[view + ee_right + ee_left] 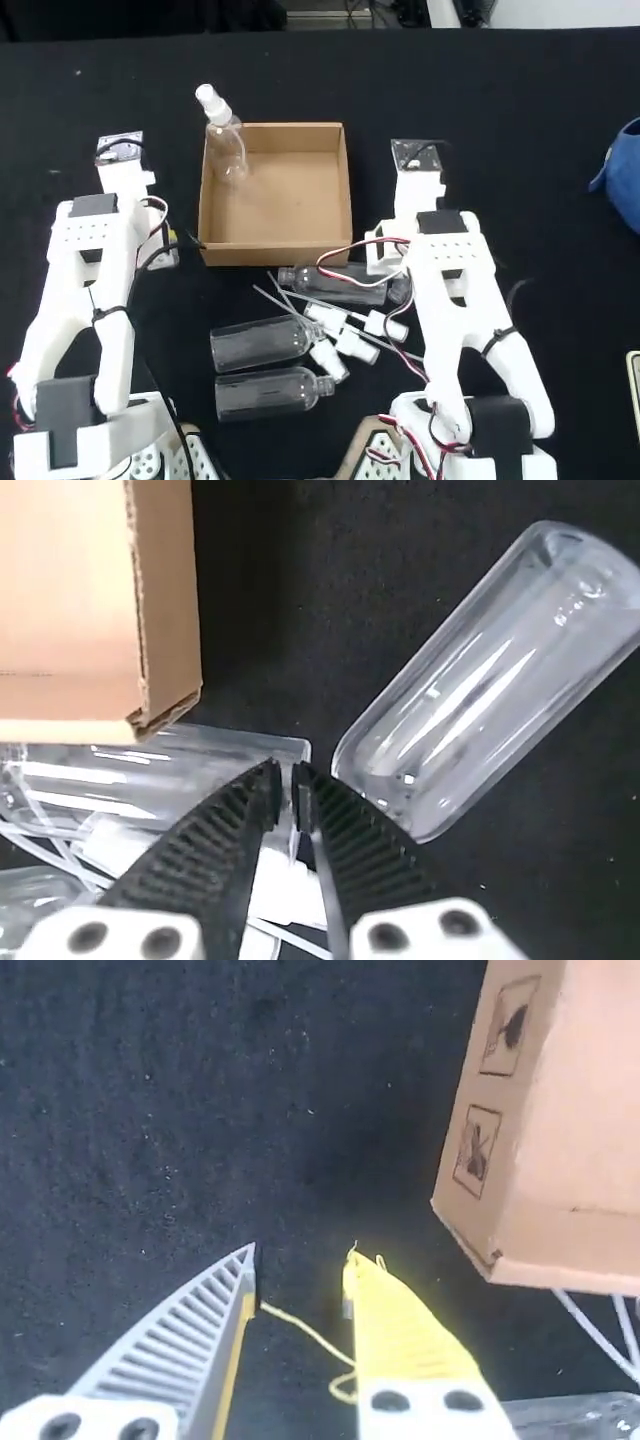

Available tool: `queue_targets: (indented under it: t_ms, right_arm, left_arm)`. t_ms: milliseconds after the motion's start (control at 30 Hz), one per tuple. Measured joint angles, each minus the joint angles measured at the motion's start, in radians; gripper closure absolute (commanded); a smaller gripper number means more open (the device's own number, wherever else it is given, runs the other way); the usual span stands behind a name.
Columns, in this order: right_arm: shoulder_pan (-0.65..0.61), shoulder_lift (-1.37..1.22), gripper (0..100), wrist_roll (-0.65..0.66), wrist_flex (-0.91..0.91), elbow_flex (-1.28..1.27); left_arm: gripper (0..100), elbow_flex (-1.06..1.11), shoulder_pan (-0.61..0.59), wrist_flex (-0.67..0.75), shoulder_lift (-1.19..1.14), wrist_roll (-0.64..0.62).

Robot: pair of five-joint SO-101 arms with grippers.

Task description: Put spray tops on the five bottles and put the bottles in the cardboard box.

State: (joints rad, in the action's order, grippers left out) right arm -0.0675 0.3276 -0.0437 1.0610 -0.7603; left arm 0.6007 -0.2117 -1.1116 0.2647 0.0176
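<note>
While the left pincer (300, 1260) hangs open over the black table (150, 1110), the cardboard box (560, 1110) stands just beside its yellow finger, with two dark printed pictogram labels (478, 1150) on the wall. The right pincer (285, 770) is closed, empty; a clear bottle (480, 680) lies just beyond its tips.

— Bright, even light from overhead; the left arm (85, 270) glares white against the black table (520, 90).
— Barely a shadow on it. Long glints streak the clear bottle (480, 680), and the cardboard box (275, 190) is lit flat inside, with its outer side wall dimmer.
</note>
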Motion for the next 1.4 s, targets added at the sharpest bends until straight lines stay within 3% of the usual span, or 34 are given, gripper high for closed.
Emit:
queue_targets:
  t_ms: [200,433,700,933,1200,1400]
  right_arm:
    - [0.0,0.0,98.5,0.017,0.003,0.0]
    - [0.0,0.0,98.5,0.017,0.003,0.0]
    - [0.0,0.0,98.5,0.02,0.003,0.0]
    - [0.011,0.0,98.5,0.021,0.003,0.0]
    - [0.141,0.0,98.5,0.02,0.003,0.0]
    - [0.178,0.0,98.5,0.02,0.003,0.0]
  left_arm:
    - [74,0.091,0.0,0.0,0.112,0.101]
    - [75,0.153,0.0,-0.04,0.25,0.235]
    - [75,0.002,0.009,-0.391,0.285,0.408]
    - [74,-0.015,0.224,-0.535,0.295,0.618]
    - [74,0.012,0.482,-0.542,0.298,0.634]
    - [69,0.089,0.503,-0.457,0.298,0.634]
